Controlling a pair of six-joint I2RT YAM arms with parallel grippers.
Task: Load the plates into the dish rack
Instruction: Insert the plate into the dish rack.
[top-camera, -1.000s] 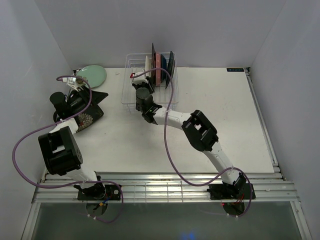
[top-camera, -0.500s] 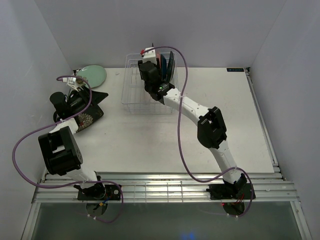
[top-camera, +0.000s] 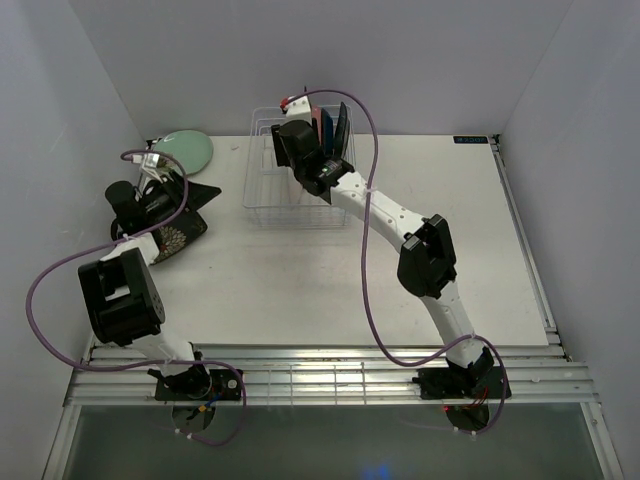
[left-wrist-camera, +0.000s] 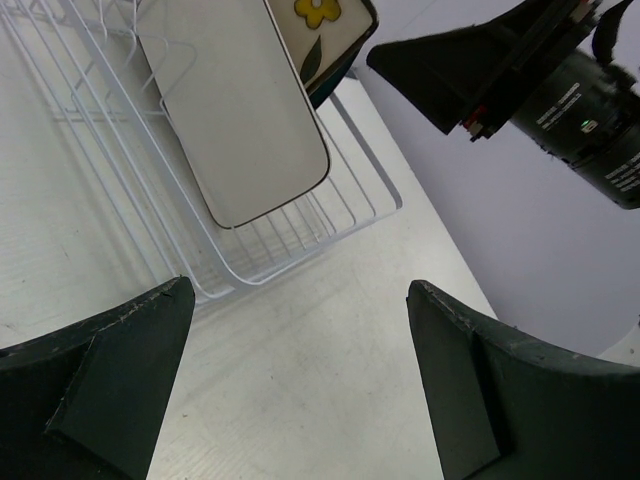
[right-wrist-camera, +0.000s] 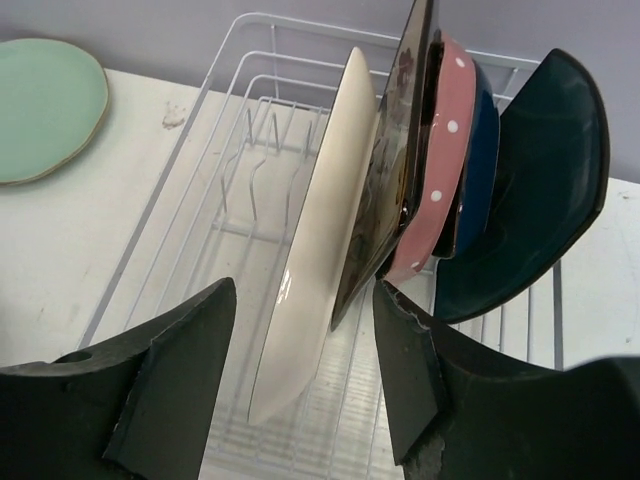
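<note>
The right gripper (right-wrist-camera: 302, 290) is hovering, fingers apart, at the white plate (right-wrist-camera: 315, 230) rim; the dish rack (right-wrist-camera: 245, 190) is seemingly lying free leftward; the left gripper (left-wrist-camera: 300, 290) is gaping too.

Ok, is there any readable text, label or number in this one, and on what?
No text is legible.
Dark label at the far right edge of the table: light print, too small to read.
Black cylindrical housing in the left wrist view: fine white print, too blurred to read.
Plates in the dish rack: patterns only, no lettering.
</note>
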